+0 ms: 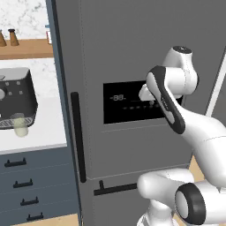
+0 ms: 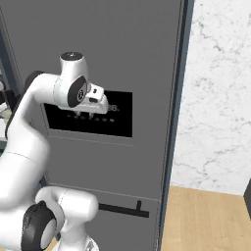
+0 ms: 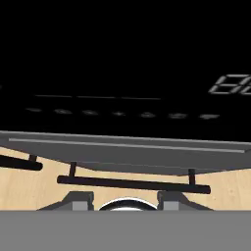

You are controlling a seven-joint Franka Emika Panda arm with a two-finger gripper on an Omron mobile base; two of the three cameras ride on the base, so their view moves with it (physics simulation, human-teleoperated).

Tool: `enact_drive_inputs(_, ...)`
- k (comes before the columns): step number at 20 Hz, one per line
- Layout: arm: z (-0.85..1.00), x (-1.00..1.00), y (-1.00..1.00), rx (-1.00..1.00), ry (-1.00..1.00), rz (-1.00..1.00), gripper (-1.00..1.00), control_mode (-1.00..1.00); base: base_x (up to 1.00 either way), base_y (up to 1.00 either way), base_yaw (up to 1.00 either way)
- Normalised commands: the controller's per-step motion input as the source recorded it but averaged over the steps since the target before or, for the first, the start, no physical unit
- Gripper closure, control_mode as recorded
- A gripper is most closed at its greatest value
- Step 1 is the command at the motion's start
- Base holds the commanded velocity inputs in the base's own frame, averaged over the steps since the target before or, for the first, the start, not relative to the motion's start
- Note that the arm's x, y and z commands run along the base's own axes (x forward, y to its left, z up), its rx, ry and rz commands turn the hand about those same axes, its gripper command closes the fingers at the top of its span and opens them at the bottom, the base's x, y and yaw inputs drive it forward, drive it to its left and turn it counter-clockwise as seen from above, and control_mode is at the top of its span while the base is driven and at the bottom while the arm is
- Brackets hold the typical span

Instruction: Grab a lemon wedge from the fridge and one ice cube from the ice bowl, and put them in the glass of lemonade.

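The fridge (image 1: 132,66) is closed and nothing is fetched yet; the gripper (image 2: 87,113), partly open and empty, hangs near its display panel (image 1: 128,103)

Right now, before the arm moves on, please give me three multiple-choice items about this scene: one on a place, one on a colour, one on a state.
1. Where is the gripper? A) at the display panel of the fridge B) over the counter C) by the drawers
2. What colour is the long bar handle? A) white B) black C) blue
3. The fridge doors are: A) shut B) ajar C) wide open
Answers: 1 A, it hangs before the panel; 2 B, black against grey; 3 A, no gap shows.
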Motion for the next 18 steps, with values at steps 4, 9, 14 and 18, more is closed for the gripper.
enact_drive_inputs(4, 0.0, -0.55, 0.0, 0.0, 0.0, 0.0, -1.0, -1.0, 0.0, 0.0, 0.0)
enact_drive_inputs(9, -0.03, -0.79, 0.0, 0.02, 0.0, 0.0, -1.0, -1.0, 0.0, 0.0, 0.0)
enact_drive_inputs(14, -0.06, -0.47, 0.0, 0.04, 0.0, 0.0, -1.0, -1.0, 0.0, 0.0, 0.0)
enact_drive_inputs(18, 0.0, -0.09, 0.01, 0.0, 0.0, 0.0, -1.0, -1.0, 0.0, 0.0, 0.0)
